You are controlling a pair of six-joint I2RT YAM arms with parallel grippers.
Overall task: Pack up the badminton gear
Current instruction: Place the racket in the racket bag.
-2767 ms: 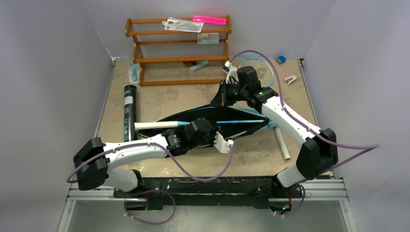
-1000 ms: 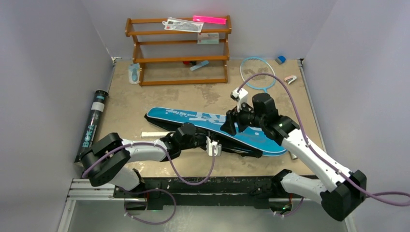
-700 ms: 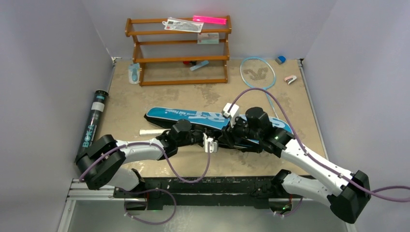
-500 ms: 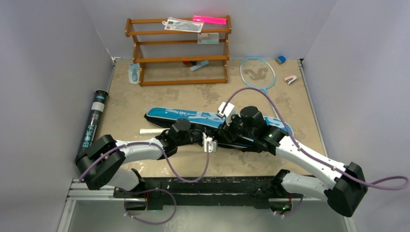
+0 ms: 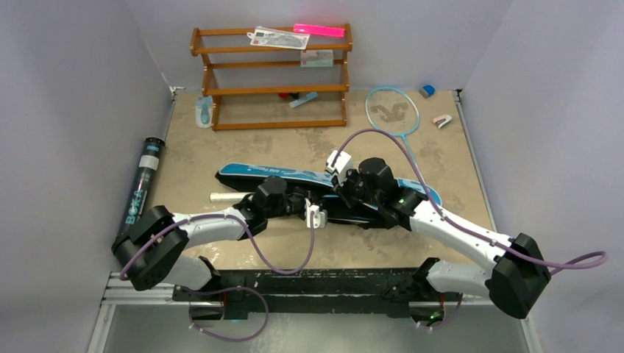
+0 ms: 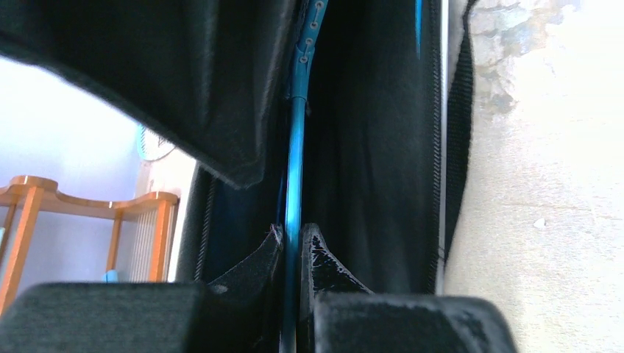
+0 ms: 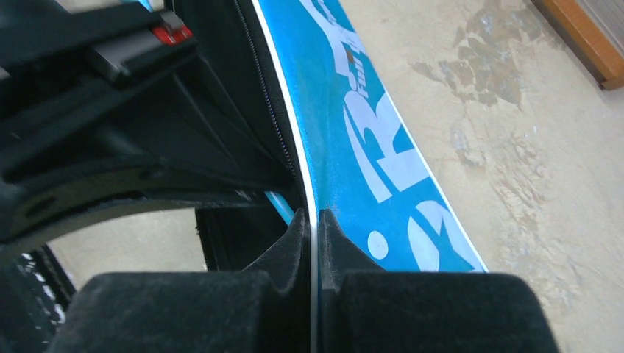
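Observation:
The blue "SPORT" bag (image 5: pixel 412 193) lies across the middle of the table, its black inside open toward me. My left gripper (image 5: pixel 300 200) reaches into it and is shut on the light-blue shaft (image 6: pixel 295 162) of a racket. That racket's white handle (image 5: pixel 228 197) sticks out of the bag's left end. My right gripper (image 5: pixel 346 195) is shut on the white-piped edge of the bag's blue flap (image 7: pixel 368 125). A second racket (image 5: pixel 392 112) lies at the back right. The black tube (image 5: pixel 140 193) lies at the table's left edge. A clear packet with a light-blue thing in it lies by the rack.
The brown wooden rack (image 5: pixel 272 77) stands at the back with small items on its shelves. A small blue bit (image 5: pixel 427 90) and a pink bit (image 5: pixel 441 120) lie at the back right. Grey walls close in both sides.
My right gripper has moved left along the bag and closed on the flap's edge. The bag and my left gripper have shifted a little left and back.

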